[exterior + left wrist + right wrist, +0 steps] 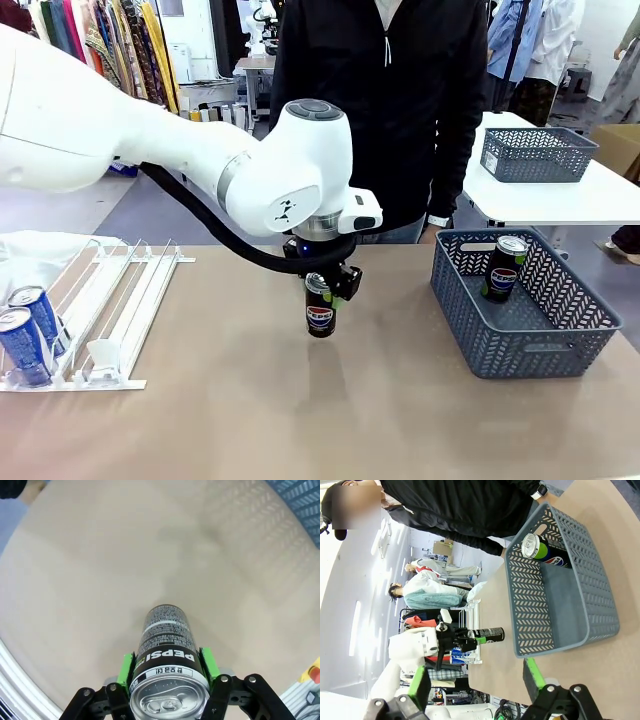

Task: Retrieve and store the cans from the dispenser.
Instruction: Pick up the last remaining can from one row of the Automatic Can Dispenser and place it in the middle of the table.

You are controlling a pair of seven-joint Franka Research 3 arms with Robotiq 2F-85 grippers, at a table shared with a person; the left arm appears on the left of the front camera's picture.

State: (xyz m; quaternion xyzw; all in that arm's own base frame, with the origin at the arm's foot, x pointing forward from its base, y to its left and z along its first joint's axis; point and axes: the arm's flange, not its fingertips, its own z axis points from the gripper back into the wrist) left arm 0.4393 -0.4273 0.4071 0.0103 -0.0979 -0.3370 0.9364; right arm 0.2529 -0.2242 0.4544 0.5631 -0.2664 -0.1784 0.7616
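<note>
My left gripper (321, 300) is shut on a black Pepsi can (320, 312), holding it upright just above the middle of the table. In the left wrist view the green pads (127, 669) press both sides of this can (167, 642), near its silver top. The white dispenser (135, 300) lies at the table's left with two blue cans (30, 335) at the front of its left lanes. A green-topped black can (503, 268) leans inside the grey-blue basket (530, 355) on the right. My right gripper (477, 680) stands open near this basket (530, 600), nothing between its fingers.
A person in a black jacket (380, 100) stands at the far side of the table. Behind on the right, a second grey basket (537, 155) rests on a white table. Bare tabletop lies between the held can and the near basket.
</note>
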